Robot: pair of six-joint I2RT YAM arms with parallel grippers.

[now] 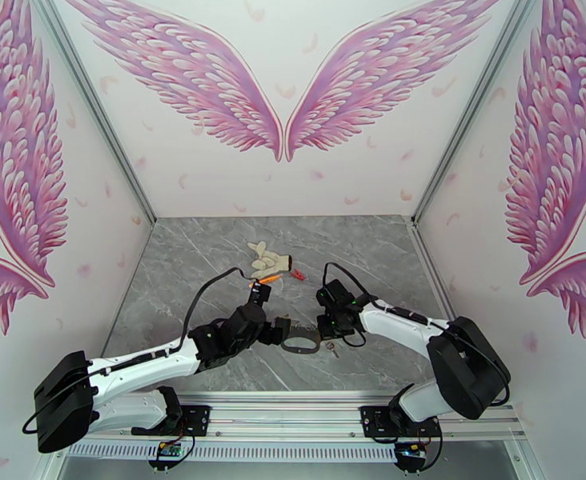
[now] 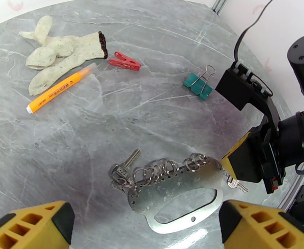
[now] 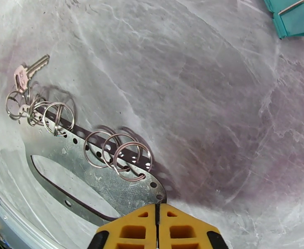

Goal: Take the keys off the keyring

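Note:
The keyring (image 2: 204, 179) is a flat grey metal plate with a long oval opening, lying on the marble table (image 2: 110, 121). Several wire rings (image 2: 164, 167) thread through holes along its far edge. One small silver key (image 2: 130, 157) lies at its left end and another key (image 2: 236, 185) sticks out at its right end. My left gripper (image 2: 143, 218) is open, its yellow fingers (image 2: 31, 225) straddling the near side of the keyring (image 1: 301, 344). My right gripper (image 3: 158, 225) is shut over the keyring's (image 3: 110, 183) right tip; what it pinches is hidden.
A white glove (image 2: 56, 54), an orange pen (image 2: 56, 90) and a red clip (image 2: 125, 62) lie towards the back, near the middle of the table. A teal binder clip (image 2: 197, 86) sits behind the keyring, close to the right arm. Winged walls close in the table on three sides.

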